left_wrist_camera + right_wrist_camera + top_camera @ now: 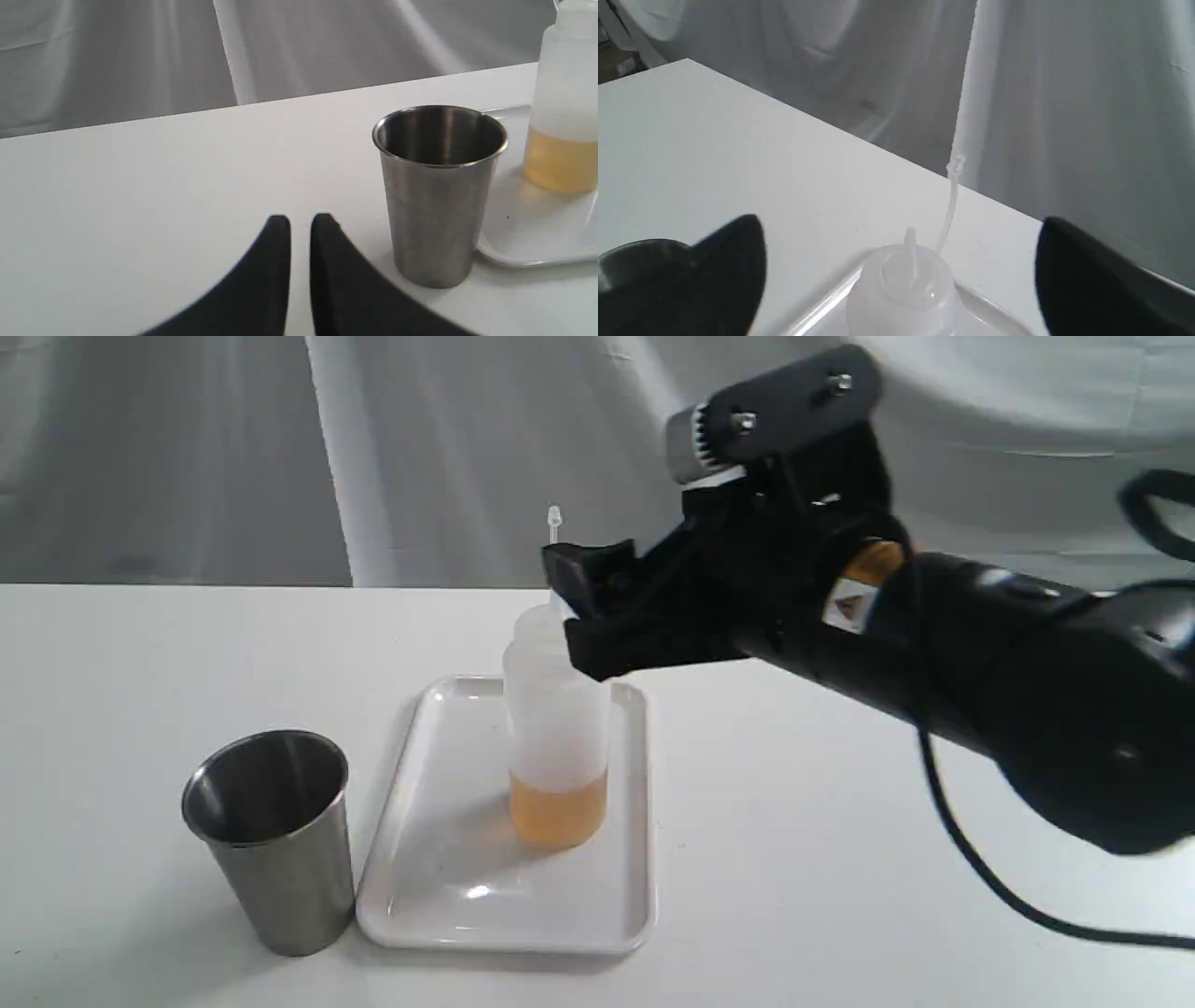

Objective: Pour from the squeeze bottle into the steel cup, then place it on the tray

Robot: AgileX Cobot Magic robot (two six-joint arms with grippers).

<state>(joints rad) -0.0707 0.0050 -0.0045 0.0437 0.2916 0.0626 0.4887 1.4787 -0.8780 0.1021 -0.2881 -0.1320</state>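
Squeeze bottle [557, 728] upright on tray [448, 859], neck ahead of right gripper [565, 607] (jaws spread wide).

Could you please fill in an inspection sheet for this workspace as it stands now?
Surface: white tabletop, no spills seen.
Job's things: translucent whitish squeeze bottle with amber liquid stands upright on the flat white glossy rectangular tray; brushed steel cup stands upright on the tabletop, close beside the tray; contact cannot be told.
Clutter: nothing seen.
Grippers: right gripper open, its black fingers short of the bottle's top, not gripping; left gripper nearly shut, empty, above the table, clear of the cup.
Cables: black cable hangs from the right arm down to the tabletop.
Surroundings: grey-white draped cloth behind the table.
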